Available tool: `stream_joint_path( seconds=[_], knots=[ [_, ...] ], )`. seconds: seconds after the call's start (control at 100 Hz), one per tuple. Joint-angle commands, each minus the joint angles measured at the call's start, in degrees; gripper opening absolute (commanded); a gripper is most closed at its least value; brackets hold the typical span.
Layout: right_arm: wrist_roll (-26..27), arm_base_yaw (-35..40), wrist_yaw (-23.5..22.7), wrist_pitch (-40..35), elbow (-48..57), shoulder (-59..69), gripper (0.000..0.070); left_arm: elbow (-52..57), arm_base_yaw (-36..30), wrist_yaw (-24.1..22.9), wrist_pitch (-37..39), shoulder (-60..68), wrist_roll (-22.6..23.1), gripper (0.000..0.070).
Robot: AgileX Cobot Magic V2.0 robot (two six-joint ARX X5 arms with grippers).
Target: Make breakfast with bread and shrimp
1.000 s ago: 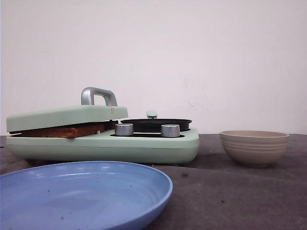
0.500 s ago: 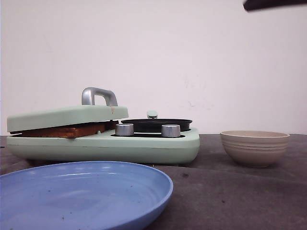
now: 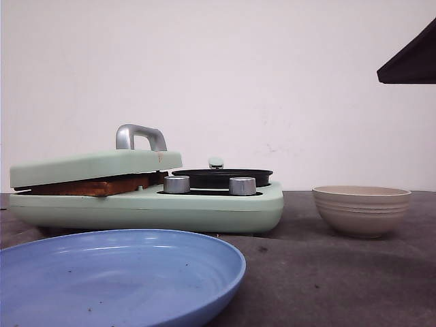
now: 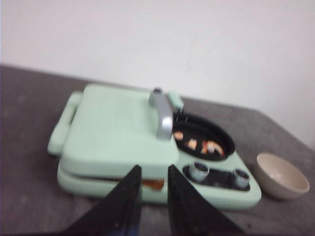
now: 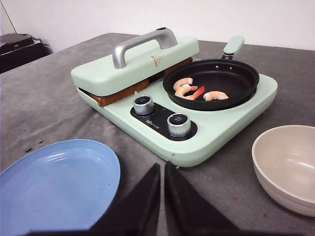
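Ahead, in the front view, a mint-green cooker (image 3: 146,204) stands on the grey table (image 3: 327,279). Its hinged lid (image 3: 95,165) rests tilted on the bread (image 3: 95,185), whose brown crust shows in the gap. A black pan (image 3: 221,177) sits on the cooker's right half behind two silver knobs (image 3: 176,184). A blue plate (image 3: 116,276) lies near the camera, apart from the cooker. A beige bowl (image 3: 361,210) stands to the right, with open table between it and the cooker. The dark fingers of a gripper enter at the upper right.

From the left wrist view, blurred, the left gripper (image 4: 151,189) hangs in front of the cooker's near edge, its fingers slightly parted around nothing. Orange bits lie in the pan.

From the right wrist view, the right gripper (image 5: 162,184) has its fingers pressed nearly together, empty, above bare table between plate and bowl. The shrimp (image 5: 198,92), pale and curled, lie in the pan with a small red piece among them. The pan's pale green handle (image 5: 234,45) points away from the knobs.
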Motion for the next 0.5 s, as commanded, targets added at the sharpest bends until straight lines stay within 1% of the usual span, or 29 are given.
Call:
stream_joint_path(
  seconds=[0.0,0.07,0.18,0.49],
  knots=[
    [0.7,0.4,0.2,-0.3,-0.1,0.1,0.0006,0.2,-0.1,-0.3,-0.9,-0.4,-1.3,0.0010],
    [1.7,0.4,0.1,-1.2,-0.1,0.1,0.0006,0.2,-0.1,-0.3,-2.0,-0.4,-2.9,0.0010],
    [2.1,0.4,0.0,-2.5,-0.1,0.0,0.0006,0.2,-0.1,-0.1,-3.6,-0.4,-8.3,0.0011],
    [2.1,0.4,0.2,-1.7,-0.1,0.0,0.0006,0.2,-0.1,-0.2,-3.5,-0.4,-8.4,0.0011]
  ],
)
